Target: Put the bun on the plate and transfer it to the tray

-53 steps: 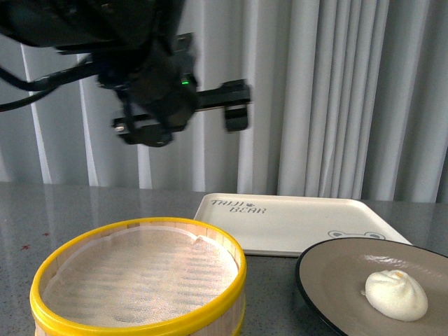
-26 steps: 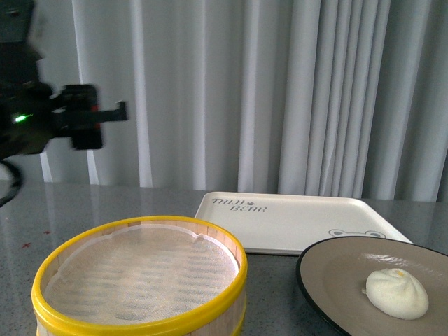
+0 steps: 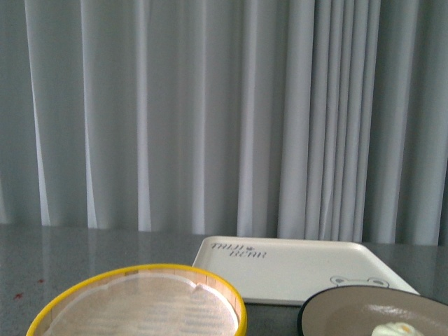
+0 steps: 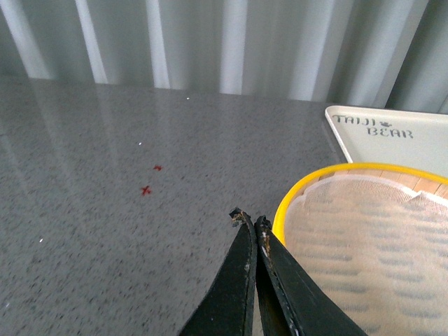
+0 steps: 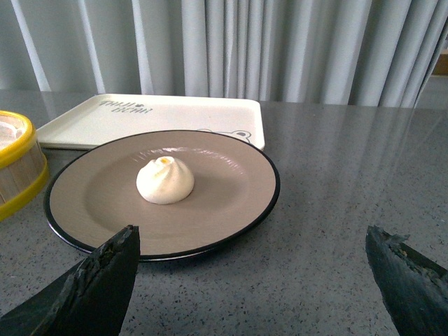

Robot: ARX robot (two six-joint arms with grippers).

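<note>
I get soft, even, cool light on all three feeds, spread through the pale curtain (image 3: 210, 112), and the front view looks slightly hazy and washed out. On the left wrist feed the grey table (image 4: 91, 210) mirrors the curtain as pale streaks. On the right wrist feed the bun (image 5: 165, 180) throws only a faint shadow on the plate (image 5: 224, 203), which shows a thin glint.

Bun (image 3: 393, 330), plate (image 3: 348, 309) partly below frame edge
</note>
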